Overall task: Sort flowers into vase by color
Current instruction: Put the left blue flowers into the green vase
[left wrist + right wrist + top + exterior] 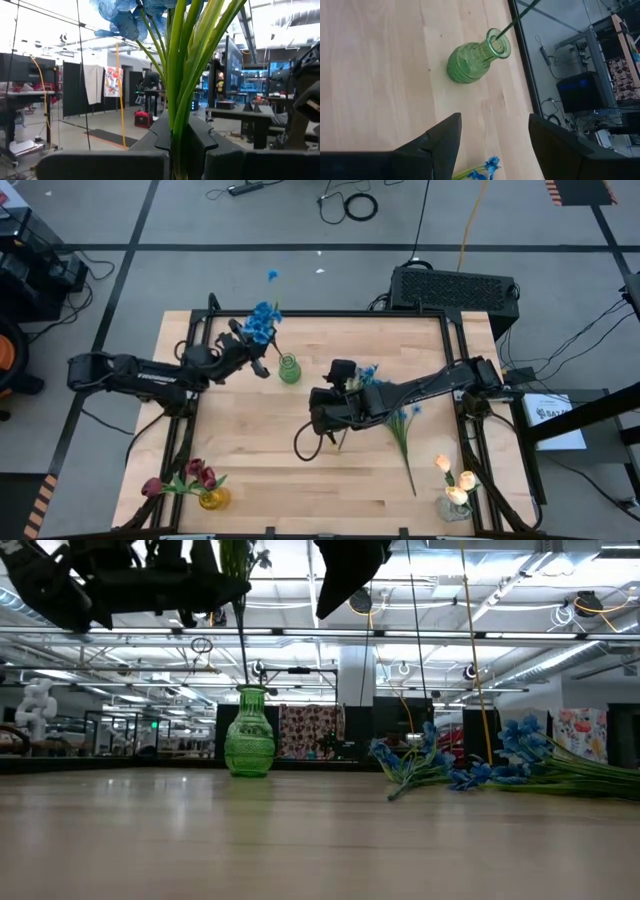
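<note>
My left gripper [258, 352] hovers beside the green glass vase [289, 369], shut on a stem of blue clustered blossoms [262, 323]. In the right wrist view the stem [514, 22] slants down into the vase's mouth [497, 45]. My right gripper [322, 408] is open above the middle of the table, near side of the vase [475, 60], touching nothing. More blue flowers [400, 418] lie flat on the table under the right arm. Dark red tulips [195, 475] stand in a yellow vase, and cream-yellow tulips [455, 478] stand in a clear vase. My left gripper pinches the blue flower's green stems and leaves [179, 125] between its two fingers [205, 137], below the blossoms [130, 17]. The fingers come level from the table's left and lie across the stem. The flower stands nearly upright, and its lower end [243, 670] reaches into the green vase [250, 745].
The yellow vase [212, 500] stands at the near left corner and the clear vase [452, 505] at the near right corner. A black frame [300, 312] runs along the table's far edge. Bare wood lies between the vases on the near half.
</note>
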Controlling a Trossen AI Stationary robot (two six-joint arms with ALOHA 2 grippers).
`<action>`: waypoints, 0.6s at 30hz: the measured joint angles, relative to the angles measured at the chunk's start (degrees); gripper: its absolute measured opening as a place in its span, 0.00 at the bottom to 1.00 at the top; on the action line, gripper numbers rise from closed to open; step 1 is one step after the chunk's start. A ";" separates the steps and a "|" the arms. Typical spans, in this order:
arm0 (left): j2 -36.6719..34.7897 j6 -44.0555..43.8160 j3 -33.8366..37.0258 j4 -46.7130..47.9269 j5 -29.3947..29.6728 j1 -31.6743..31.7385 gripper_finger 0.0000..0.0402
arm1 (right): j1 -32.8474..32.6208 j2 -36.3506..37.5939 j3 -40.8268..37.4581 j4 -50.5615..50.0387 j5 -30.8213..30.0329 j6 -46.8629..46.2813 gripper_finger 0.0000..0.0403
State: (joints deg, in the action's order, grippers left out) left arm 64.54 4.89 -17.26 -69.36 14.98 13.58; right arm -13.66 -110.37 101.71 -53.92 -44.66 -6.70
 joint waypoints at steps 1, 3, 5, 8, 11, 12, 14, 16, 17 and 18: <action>1.50 -0.02 0.00 -1.21 0.00 0.00 0.06 | 0.16 0.00 0.00 0.18 0.00 0.24 0.56; 4.50 0.07 0.00 -3.61 0.17 0.00 0.06 | 0.54 0.00 0.00 0.19 -0.02 0.31 0.56; 7.42 0.37 0.00 -6.77 0.32 0.00 0.06 | 0.75 0.00 0.00 0.19 -0.02 0.31 0.56; 10.47 1.34 0.00 -10.61 0.47 -0.02 0.06 | 0.89 0.00 0.00 0.16 -0.02 0.31 0.56; 12.46 2.64 0.00 -10.73 2.39 -0.04 0.06 | 0.87 0.00 0.00 0.14 -0.02 0.31 0.56; 13.02 2.97 0.00 -10.65 3.42 -0.04 0.06 | 0.84 0.00 0.00 0.13 -0.02 0.31 0.56; 13.81 2.97 0.00 -10.30 4.30 -0.04 0.06 | 0.80 0.00 0.00 0.10 0.01 0.31 0.56; 14.36 2.97 0.00 -10.11 4.61 -0.04 0.06 | 0.82 0.00 0.00 -0.06 0.38 0.04 0.56; 14.50 2.97 0.00 -9.92 4.61 -0.07 0.06 | 0.82 0.00 0.00 -0.25 1.08 -0.21 0.56; 14.53 2.97 0.00 -9.54 4.68 -0.04 0.07 | 0.82 0.00 0.00 -0.34 1.56 -0.53 0.56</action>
State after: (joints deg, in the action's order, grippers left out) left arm 79.07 7.86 -17.26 -78.91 19.67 13.54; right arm -12.84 -110.37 101.71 -54.26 -43.11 -7.24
